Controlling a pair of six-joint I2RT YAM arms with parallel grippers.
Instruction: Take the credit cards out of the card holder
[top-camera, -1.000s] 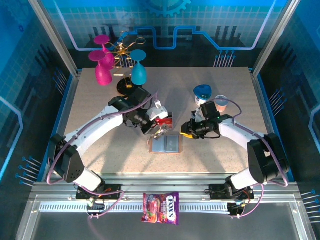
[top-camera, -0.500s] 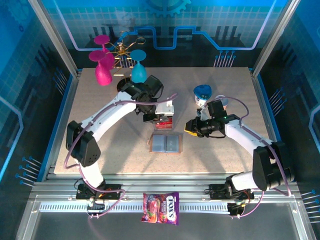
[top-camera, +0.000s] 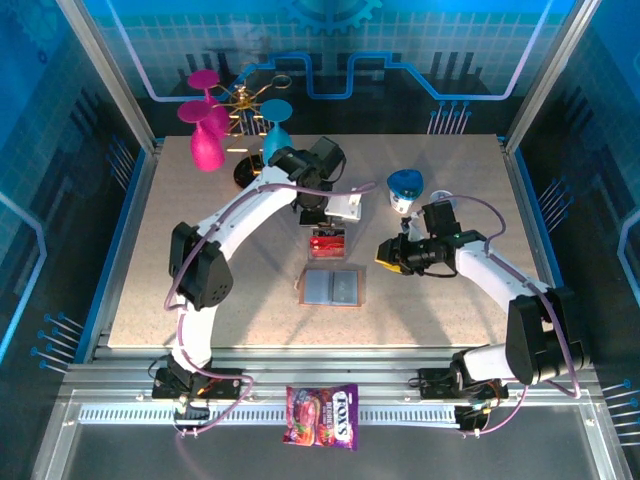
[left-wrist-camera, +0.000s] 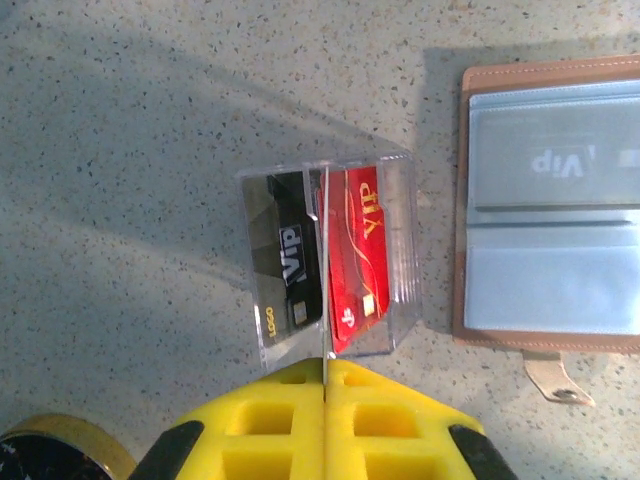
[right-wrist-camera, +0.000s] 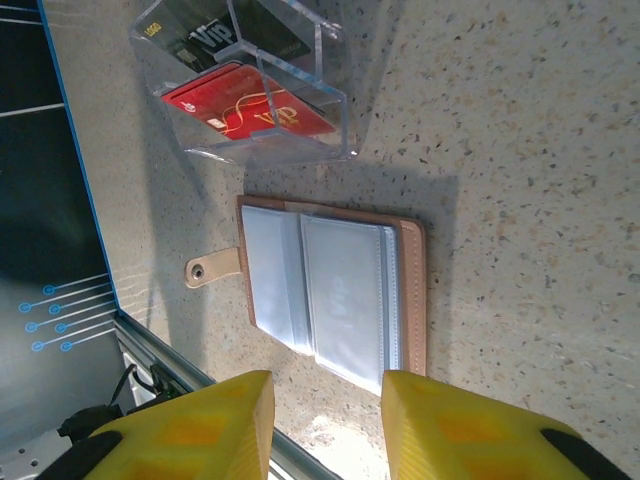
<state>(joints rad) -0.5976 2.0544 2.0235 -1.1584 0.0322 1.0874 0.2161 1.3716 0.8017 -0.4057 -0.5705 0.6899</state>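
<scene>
Red card (left-wrist-camera: 358, 250): "VIP". Black card (left-wrist-camera: 290, 255): "VIP", small "LOGO" near one end. Card holder (left-wrist-camera: 550, 200): "Vip" behind one pocket, upside down in left wrist view. Candy packet (top-camera: 322, 415): "FOX'S".

Top view high, whole table (top-camera: 430, 310). Wrist views close, downward; all share card holder (top-camera: 331, 288).

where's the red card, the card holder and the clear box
red card (left-wrist-camera: 358, 250), left wrist view, middle of its face
card holder (right-wrist-camera: 412, 295), right wrist view, its brown edge strip
clear box (left-wrist-camera: 403, 235), left wrist view, its right side wall
</scene>
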